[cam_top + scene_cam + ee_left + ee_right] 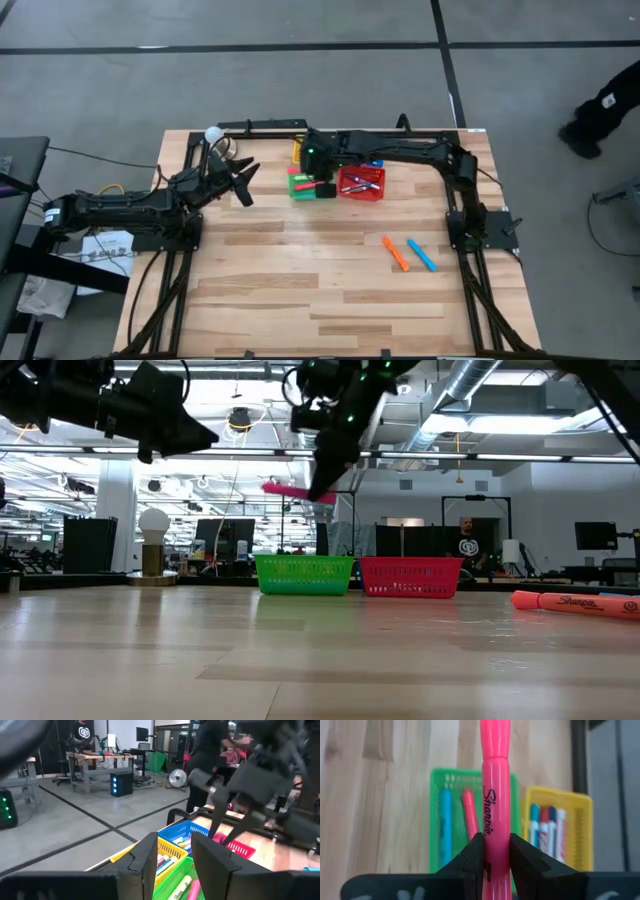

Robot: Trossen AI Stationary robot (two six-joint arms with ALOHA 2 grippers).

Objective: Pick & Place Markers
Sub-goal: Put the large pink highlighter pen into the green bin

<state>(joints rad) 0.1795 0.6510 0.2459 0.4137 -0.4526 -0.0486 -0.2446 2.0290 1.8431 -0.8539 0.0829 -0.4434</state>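
Jaws of the right gripper [492,857] pinch a pink marker [495,810] above the green basket [301,186]; the left gripper [172,857] waits just beside, part open and empty. Several markers already lie in the green, yellow [560,827] and red [362,184] baskets. An orange marker [396,253] and a blue one [421,255] remain on the counter [300,290], perhaps the last.
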